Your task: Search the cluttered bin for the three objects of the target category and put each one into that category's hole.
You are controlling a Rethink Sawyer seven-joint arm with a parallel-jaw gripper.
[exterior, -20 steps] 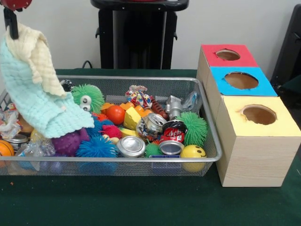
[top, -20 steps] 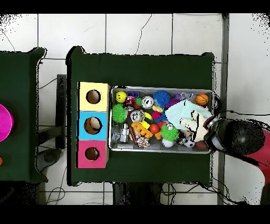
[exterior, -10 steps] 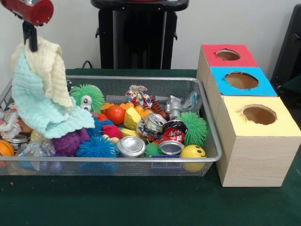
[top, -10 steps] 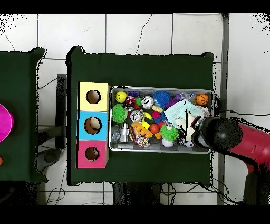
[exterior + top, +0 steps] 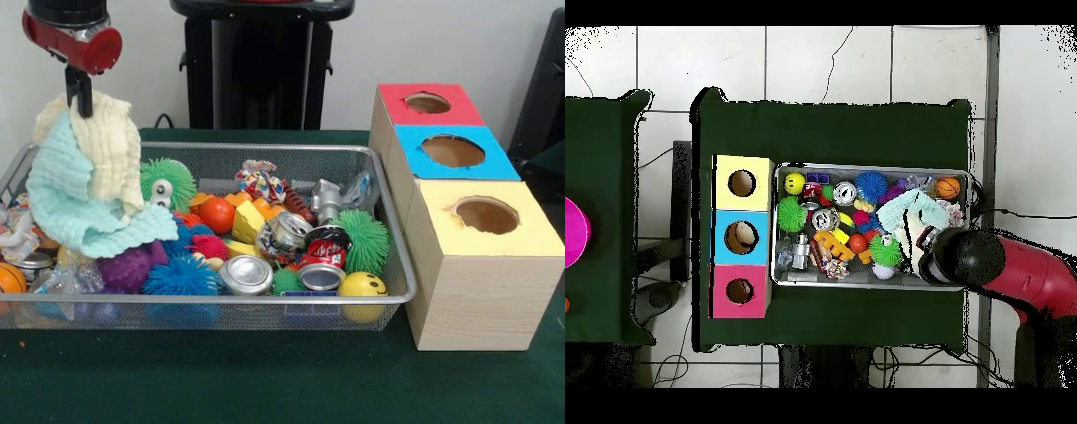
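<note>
Front: hand pinching cream cloth and mint cloth, hanging at bin's 9 o'clock end. Mid-carry; which hole fits is unclear.

Overhead: arm covers the grasp; boxes sit at 9 o'clock, but next move lets the cloth go at this end of bin.

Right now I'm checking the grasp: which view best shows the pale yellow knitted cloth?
The front view: the pale yellow knitted cloth hangs from the gripper, mostly visible. Overhead, the arm mostly hides it.
</note>
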